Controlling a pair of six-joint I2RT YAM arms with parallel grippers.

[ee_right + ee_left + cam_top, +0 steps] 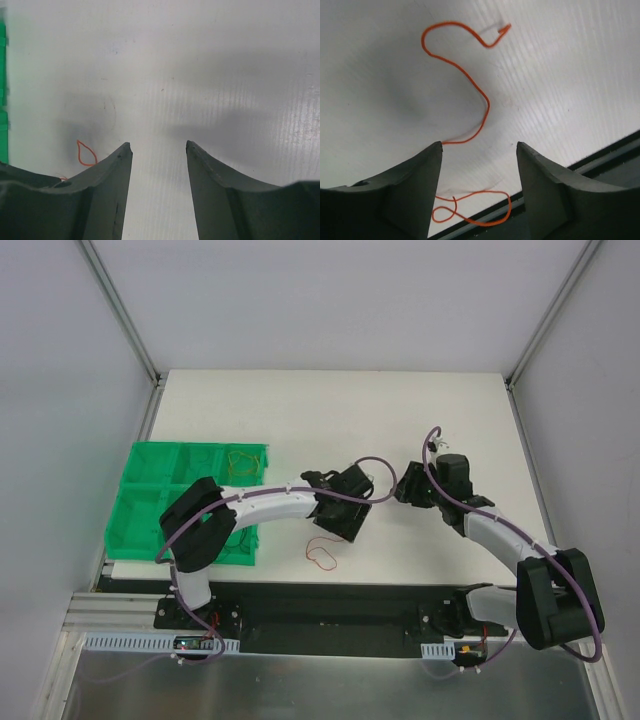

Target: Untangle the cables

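Observation:
A thin red cable (322,552) lies loose on the white table near its front edge. In the left wrist view it (479,95) snakes from the far side down to the left fingertip and ends in a loop (485,212) between the fingers. My left gripper (480,145) hovers over it, open, holding nothing; it also shows in the top view (338,520). My right gripper (158,144) is open and empty over bare table, to the right of the left one in the top view (405,485). A yellowish cable (243,462) lies in the green bin. No multicoloured wad shows.
A green bin (150,502) with several compartments stands at the table's left, partly under the left arm. The table's front edge and a dark rail (615,150) run close in front of the red cable's loop. Grey walls enclose the table.

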